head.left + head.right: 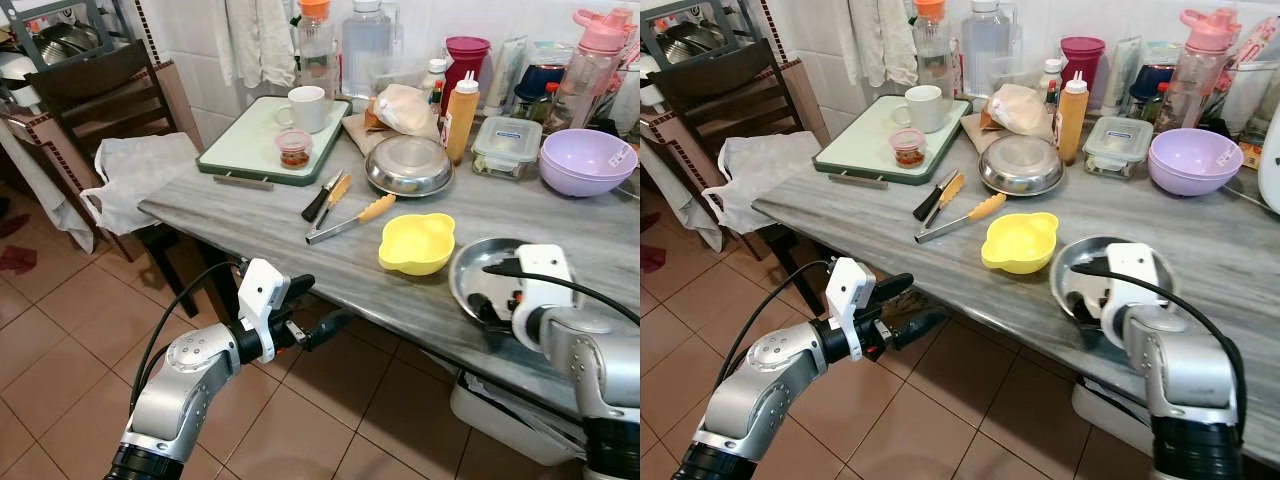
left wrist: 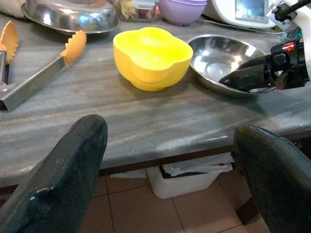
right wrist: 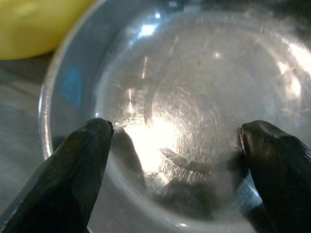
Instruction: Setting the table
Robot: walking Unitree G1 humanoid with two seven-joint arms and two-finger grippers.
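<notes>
A shallow steel bowl (image 1: 462, 272) sits near the front edge of the grey marble table (image 1: 250, 225), right of a yellow lobed bowl (image 1: 417, 243). My right gripper (image 1: 487, 290) is open, its fingers spread inside the steel bowl (image 3: 194, 77) and holding nothing. In the left wrist view the yellow bowl (image 2: 150, 56) and steel bowl (image 2: 214, 53) stand side by side. My left gripper (image 1: 322, 303) is open and empty, in front of the table edge, pointing toward the bowls. Steel tongs with orange tips (image 1: 350, 218) lie left of the yellow bowl.
At the back stand a green tray (image 1: 235, 150) with a white mug (image 1: 305, 108), an upturned steel dish (image 1: 408, 165), a purple bowl (image 1: 586, 160), bottles and containers. A dark chair (image 1: 100, 95) and white bag (image 1: 135, 180) are at the left. A white bin (image 1: 500, 415) sits under the table.
</notes>
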